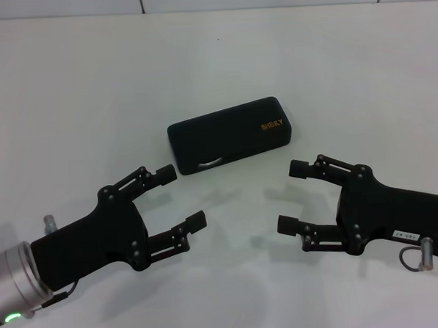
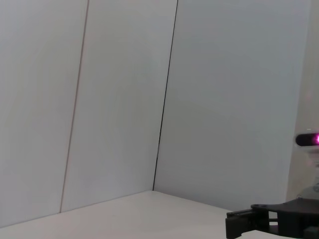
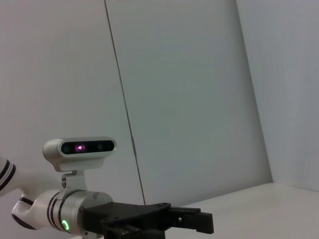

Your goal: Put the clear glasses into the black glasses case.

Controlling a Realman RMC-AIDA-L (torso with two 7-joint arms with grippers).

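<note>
A closed black glasses case [image 1: 231, 136] lies on a white table [image 1: 69, 106] beyond the left gripper [image 1: 182, 197] and right gripper [image 1: 293, 197], both spread wide and empty.

The case [image 1: 231, 135] lies shut, so its inside is hidden; whether the glasses are in it cannot be told, and only a small pale curved sliver shows at its near edge, too small to identify. The left gripper [image 1: 181, 198] belongs to an arm cut off by the head view's left edge; the right gripper [image 1: 293, 197] belongs to an arm cut off by the right edge. The left wrist view shows only a part of the right gripper [image 2: 239, 225], cut by the bottom edge. The right wrist view cuts the left gripper [image 3: 192, 223] at the bottom edge.
</note>
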